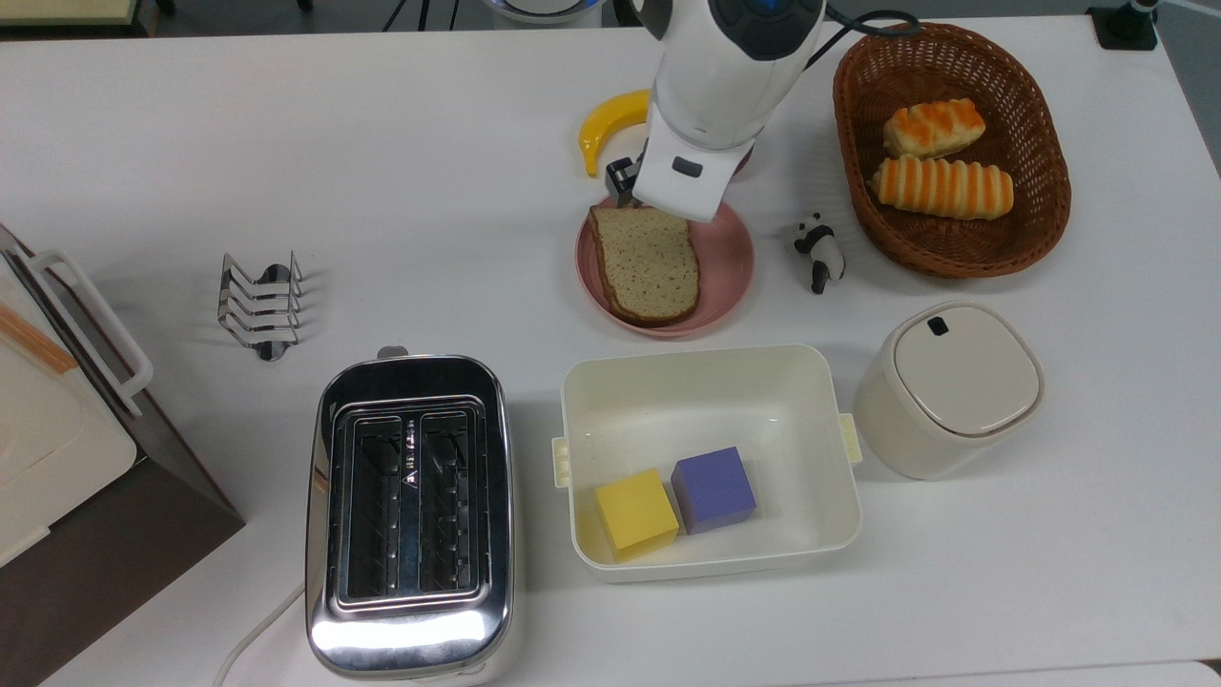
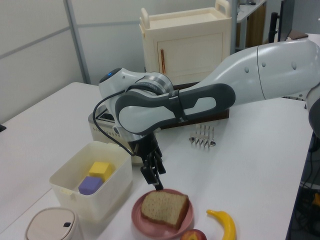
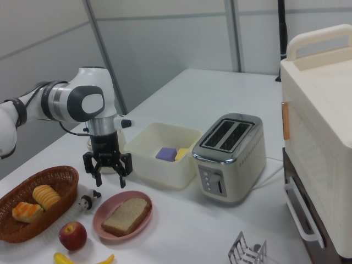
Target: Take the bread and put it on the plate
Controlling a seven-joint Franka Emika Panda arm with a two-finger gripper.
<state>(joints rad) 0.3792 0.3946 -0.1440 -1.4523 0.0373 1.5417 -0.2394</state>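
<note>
One slice: bread (image 1: 646,263) flat on the plate (image 1: 727,260), well under the pincer, apart from it; in the left view (image 2: 165,208) its crust near the plate's rim (image 2: 138,222).
Pincer: (image 3: 108,169) fingers (image 3: 122,171) spread wide, pinching nothing; pointed down, hovering well above the plate's edge; in the left view (image 2: 153,175) above the slice's corner.
Plate: pink, round, on the white worktop (image 1: 382,153), below the pincer; in the right view (image 3: 139,219) slice lying across its middle (image 3: 126,215).
Banana: (image 1: 610,122) yellow, on the worktop beside the pincer, toward the top view's upper left of it.
Apple: (image 3: 72,235) red, near the plate, below-left of the pincer in the right view.
Panda figure: (image 1: 818,250) small, to the top view's right of the pincer, between plate and basket.
Basket: (image 1: 1042,200) brown wicker, further to the top view's right of the pincer, two orange-striped rolls (image 1: 941,187) inside.
Tub: (image 1: 708,374) white, rectangular, below the pincer in the top view, past the plate; yellow cube (image 1: 635,513) and purple cube (image 1: 713,489) touching inside it.
Toaster: (image 1: 412,515) chrome, two slots, well apart from the pincer, toward the top view's lower left.
Toast rack: (image 1: 259,305) metal, well apart to the top view's left of the pincer.
Lidded bin: (image 1: 946,389) cream, toward the top view's lower right of the pincer.
</note>
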